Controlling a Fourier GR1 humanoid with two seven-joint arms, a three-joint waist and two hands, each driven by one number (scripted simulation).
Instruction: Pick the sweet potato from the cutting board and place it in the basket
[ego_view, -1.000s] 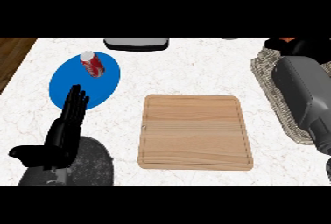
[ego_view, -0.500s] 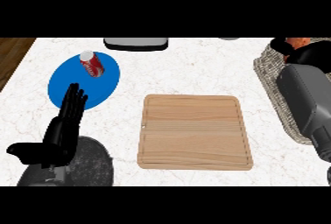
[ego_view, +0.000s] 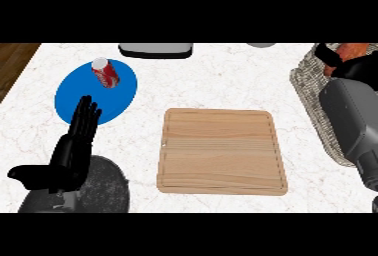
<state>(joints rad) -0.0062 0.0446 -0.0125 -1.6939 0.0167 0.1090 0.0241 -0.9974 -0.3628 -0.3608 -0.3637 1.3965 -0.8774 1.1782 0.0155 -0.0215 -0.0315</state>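
So from the head view, the cutting board (ego_view: 221, 151) is bare and the sweet potato (ego_view: 356, 50) sits over the basket (ego_view: 314, 87) at the right edge, clenched in the right hand (ego_view: 341, 61), so I'd guess letting go comes next, with counter room free leftward, while the left hand (ego_view: 74, 145) rests flat-fingered bottom left.

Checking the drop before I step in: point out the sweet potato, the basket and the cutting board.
sweet potato (ego_view: 356, 50): head view, its orange top showing above the right hand.
basket (ego_view: 310, 80): head view, its woven left rim.
cutting board (ego_view: 221, 150): head view, middle of the bare wood.
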